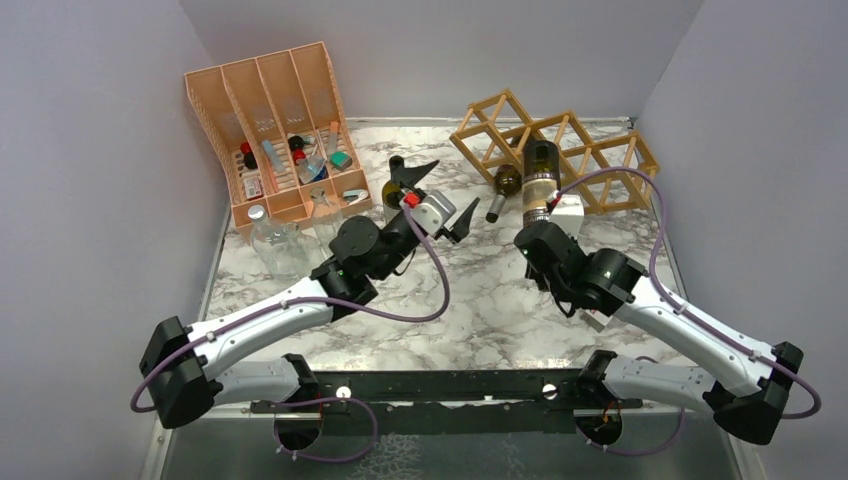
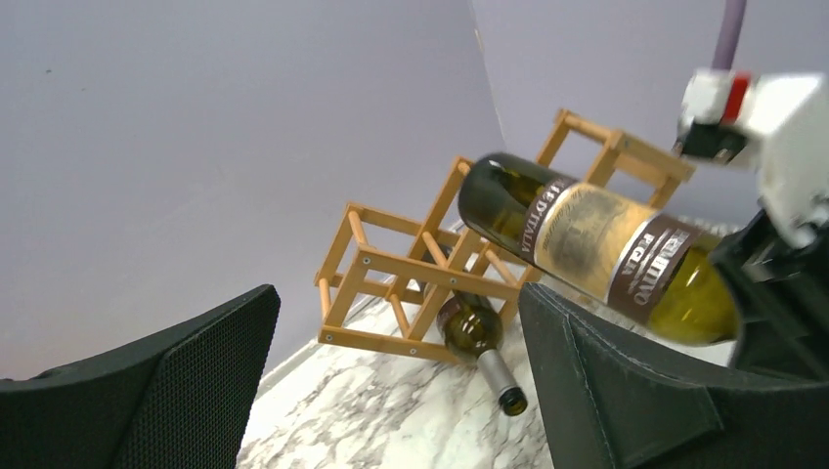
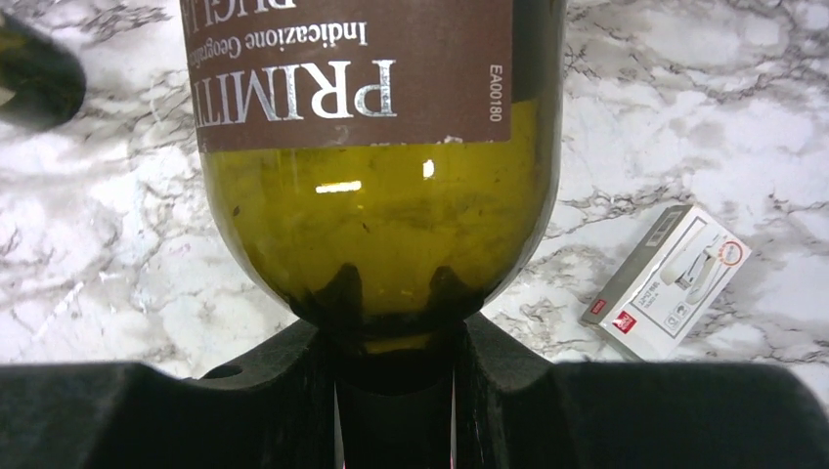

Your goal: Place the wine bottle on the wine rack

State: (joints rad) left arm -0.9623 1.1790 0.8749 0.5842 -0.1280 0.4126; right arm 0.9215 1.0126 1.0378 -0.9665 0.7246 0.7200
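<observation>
At the upper left of the overhead view the orange-pink slotted organiser (image 1: 262, 100) stands against the back wall with small items in its compartments, and a clear glass jar (image 1: 272, 240) stands just below it on the marbled table (image 1: 470, 310). Toward the middle, the left gripper (image 1: 452, 188) hangs with its jaws spread wide and nothing between them; its wrist view shows both black fingers (image 2: 166, 391) far apart at the lower corners. A dark upright bottle (image 1: 393, 188) stands just beside it. Right of centre, the right gripper (image 1: 536, 225) is clamped around the neck of the wine bottle (image 1: 541, 170), which is off the table with its base pointing to the back wall and its brown label facing up. In the overhead view the base overlaps the front of the wine rack (image 1: 600, 150) at the upper right, though whether they touch cannot be told. A second bottle (image 1: 505, 183) lies in a lower cell of the rack, neck sticking out onto the table. A small white box (image 3: 670, 283) lies on the marble just to the right of the held bottle.
</observation>
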